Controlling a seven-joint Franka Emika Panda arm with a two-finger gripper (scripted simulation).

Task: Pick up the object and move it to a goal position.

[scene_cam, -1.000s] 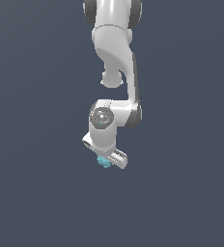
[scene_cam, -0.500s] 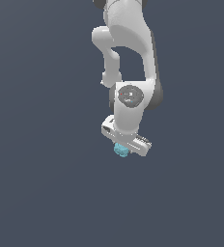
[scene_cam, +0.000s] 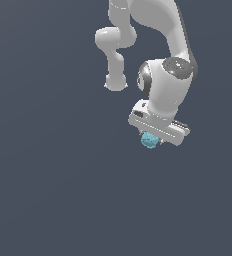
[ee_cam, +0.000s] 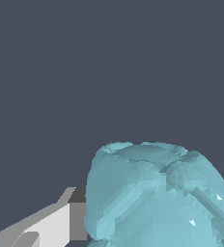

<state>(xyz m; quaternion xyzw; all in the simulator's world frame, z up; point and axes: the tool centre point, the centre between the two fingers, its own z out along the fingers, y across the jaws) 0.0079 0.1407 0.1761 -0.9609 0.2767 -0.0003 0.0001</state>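
A flat, uniform dark slate-grey ground fills both views, with no edge, seam or shadow on it that would tell floor from wall. No brand, label or readable writing shows anywhere; the only marks on the arm (scene_cam: 158, 30) are tiny red and green specks on the rounded cap of the wrist joint (scene_cam: 177, 67), too small to read as anything. The arm is smooth glossy white with grey shading, built of fat rounded segments and elbow-like bends, and it comes down from the top of the exterior view, with one short link ending in a blunt round knob (scene_cam: 115, 82) toward the exterior view's left. Below the wrist joint sits the gripper (scene_cam: 152, 140), a flat, boxy white bar tilted so that it slopes down toward the exterior view's right, with dark detailing along its upper edge and at its left end. The object (scene_cam: 149, 140) is tucked directly under that bar, touching it, a small light-cyan blob much narrower than the bar. In the wrist view the object (ee_cam: 157, 198) looms large and close: a lumpy, rounded mass with faceted ridges, grooves and a few bright glints, matte and slightly translucent in look. Beside it one white finger (ee_cam: 53, 224) with a dark grey pad face presses against its side; the other finger is hidden behind the blob, so the fingers stand well apart, clasped on the object
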